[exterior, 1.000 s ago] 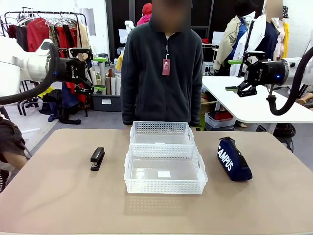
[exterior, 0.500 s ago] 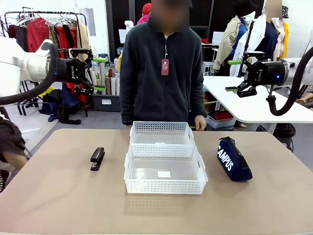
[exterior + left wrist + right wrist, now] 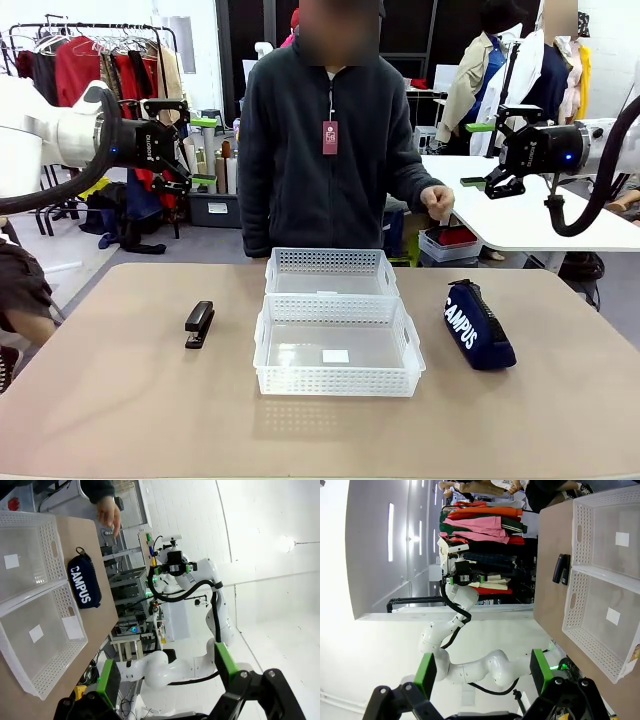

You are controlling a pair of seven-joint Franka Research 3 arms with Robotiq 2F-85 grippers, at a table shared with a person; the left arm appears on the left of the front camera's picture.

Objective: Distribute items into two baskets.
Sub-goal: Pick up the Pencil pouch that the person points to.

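Plastic baskets empty, stapler and pouch outside them, left gripper and right gripper gape wide, nothing sorted yet.

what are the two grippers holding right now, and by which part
Nothing is held. Left gripper and right gripper both hang open, raised off the table; the stapler and the pouch lie on it, untouched.

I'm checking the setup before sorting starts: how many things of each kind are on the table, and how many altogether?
Translucent-white plastic lattice baskets: 2
Small black desk stapler: 1
Navy-blue soft zip pouch with white "CAMPUS" lettering: 1
Total: 4
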